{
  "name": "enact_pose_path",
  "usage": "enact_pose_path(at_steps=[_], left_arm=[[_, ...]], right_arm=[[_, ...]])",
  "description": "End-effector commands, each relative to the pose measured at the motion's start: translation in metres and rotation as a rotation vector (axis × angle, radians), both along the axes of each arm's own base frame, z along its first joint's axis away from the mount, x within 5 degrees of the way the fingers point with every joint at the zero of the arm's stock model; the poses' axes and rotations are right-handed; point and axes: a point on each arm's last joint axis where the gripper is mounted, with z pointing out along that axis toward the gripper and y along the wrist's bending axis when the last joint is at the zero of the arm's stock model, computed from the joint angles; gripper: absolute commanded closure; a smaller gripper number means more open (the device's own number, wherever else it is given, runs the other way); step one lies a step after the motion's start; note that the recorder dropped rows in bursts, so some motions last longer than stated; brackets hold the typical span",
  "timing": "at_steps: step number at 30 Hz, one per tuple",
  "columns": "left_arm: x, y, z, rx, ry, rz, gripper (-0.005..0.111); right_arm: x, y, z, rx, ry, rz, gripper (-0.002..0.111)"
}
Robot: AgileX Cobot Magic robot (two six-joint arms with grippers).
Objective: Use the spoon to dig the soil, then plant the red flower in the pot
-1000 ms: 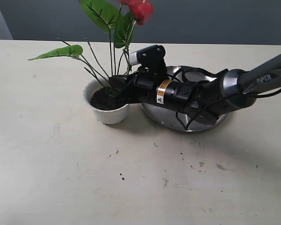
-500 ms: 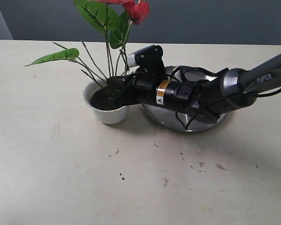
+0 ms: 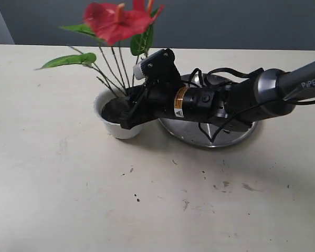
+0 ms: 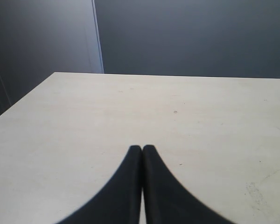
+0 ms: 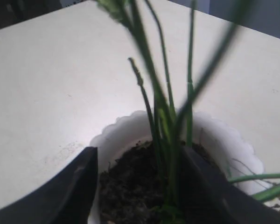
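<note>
I have the right gripper down over the pot, its fingers spread apart on either side of the flower stems, and from the wrist view I judge they no longer pinch anything: there is clear space between the left finger and the bunch. The stems run down into the soil near the middle of the pot, and the blooms sit roughly above the pot in the exterior view, so the plant is about upright. To finish this step well I would back the gripper straight away from the stems without brushing them, because a knock now could lever the base out of the loose soil. If the flower sags, I would close lightly low on the stems and press down. The left gripper sits clenched and empty above bare counter. The plate lies just beside the pot under my arm; I cannot see the spoon.
</note>
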Motion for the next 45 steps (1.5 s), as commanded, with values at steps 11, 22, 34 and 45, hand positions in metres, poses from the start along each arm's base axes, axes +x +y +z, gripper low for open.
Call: enact_pose_path(at_steps=[11, 22, 34, 45], left_arm=[[0.0, 0.0, -0.001, -0.002, 0.002, 0.002, 0.106], [0.0, 0.0, -0.001, -0.002, 0.002, 0.002, 0.106], [0.0, 0.0, -0.001, -0.002, 0.002, 0.002, 0.106], [0.0, 0.0, -0.001, -0.002, 0.002, 0.002, 0.106]], right_arm=[[-0.005, -0.008, -0.012, -0.143, 0.025, -0.018, 0.089], [-0.016, 0.0, -0.038, -0.226, 0.068, 0.008, 0.107], [-0.016, -0.001, -0.048, -0.253, 0.081, 0.01, 0.107], [-0.007, 0.007, -0.056, -0.253, 0.087, -0.001, 0.107]])
